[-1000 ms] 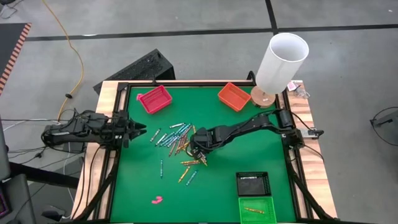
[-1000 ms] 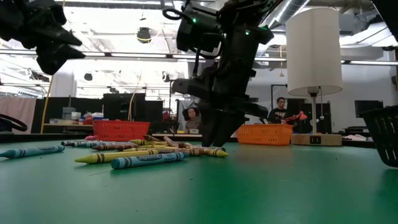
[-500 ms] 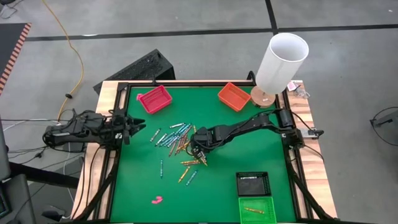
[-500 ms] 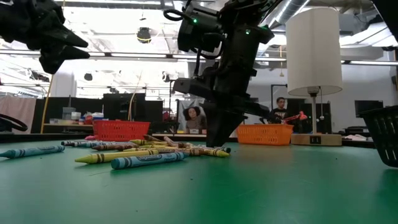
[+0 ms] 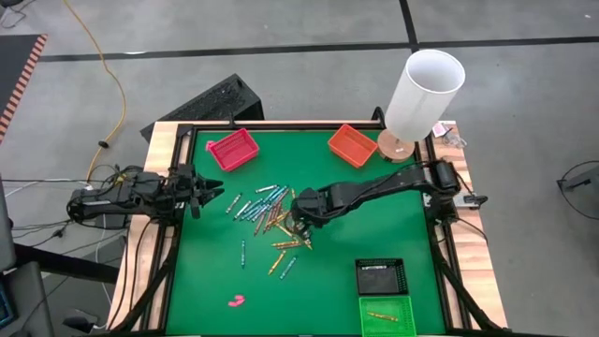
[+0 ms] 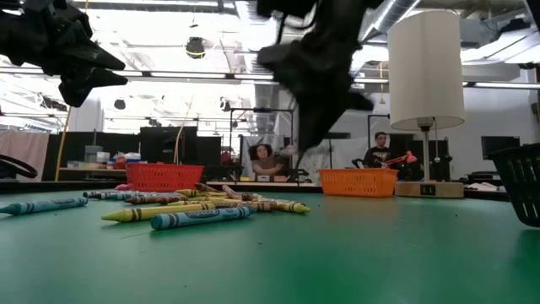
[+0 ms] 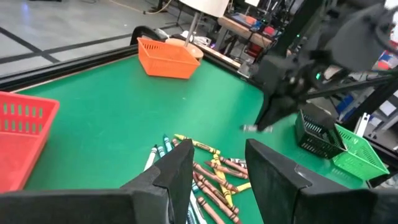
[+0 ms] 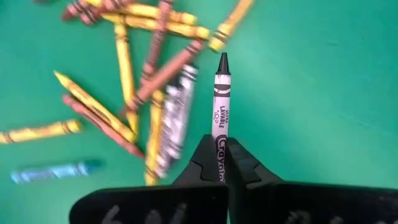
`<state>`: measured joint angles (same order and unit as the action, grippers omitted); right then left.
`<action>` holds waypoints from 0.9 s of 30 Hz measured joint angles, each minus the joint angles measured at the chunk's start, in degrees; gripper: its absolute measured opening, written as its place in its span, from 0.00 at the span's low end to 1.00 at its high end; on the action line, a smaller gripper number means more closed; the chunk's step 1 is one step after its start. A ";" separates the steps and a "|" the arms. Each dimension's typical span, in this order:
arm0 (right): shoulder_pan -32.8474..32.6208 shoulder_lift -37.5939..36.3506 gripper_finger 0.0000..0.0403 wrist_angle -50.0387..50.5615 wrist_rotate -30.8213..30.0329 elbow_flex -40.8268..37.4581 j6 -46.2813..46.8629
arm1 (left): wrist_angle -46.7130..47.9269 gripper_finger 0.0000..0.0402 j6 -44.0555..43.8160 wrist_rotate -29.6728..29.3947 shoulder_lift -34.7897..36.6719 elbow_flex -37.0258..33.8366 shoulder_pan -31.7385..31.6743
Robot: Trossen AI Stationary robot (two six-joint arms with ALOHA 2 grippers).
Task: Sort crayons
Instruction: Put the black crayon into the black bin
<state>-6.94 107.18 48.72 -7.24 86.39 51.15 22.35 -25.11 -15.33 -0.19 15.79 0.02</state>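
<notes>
My right end effector (image 8: 221,163) is pinching a black crayon (image 8: 221,102) by its butt, lifted clear above the crayon pile (image 5: 270,217) mid-surface (image 5: 374,234) for sorting. Farther off, my left end effector (image 5: 208,196) waits spread at the surface's left edge

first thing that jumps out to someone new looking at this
The right tool, shut on a black crayon and lifted above the green table. Below it lies the scattered crayon pile at the table's middle. A big white lamp stands at the far right corner, while the left tool waits at the left edge.
</notes>
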 joint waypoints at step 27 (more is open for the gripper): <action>-22.03 -36.09 0.00 28.67 -8.62 -12.03 5.15 | 0.04 0.34 -2.81 -1.57 -0.02 0.00 0.02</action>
<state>-28.96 71.09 77.39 -15.85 74.36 56.30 22.39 -27.91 -16.91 -0.21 15.79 0.03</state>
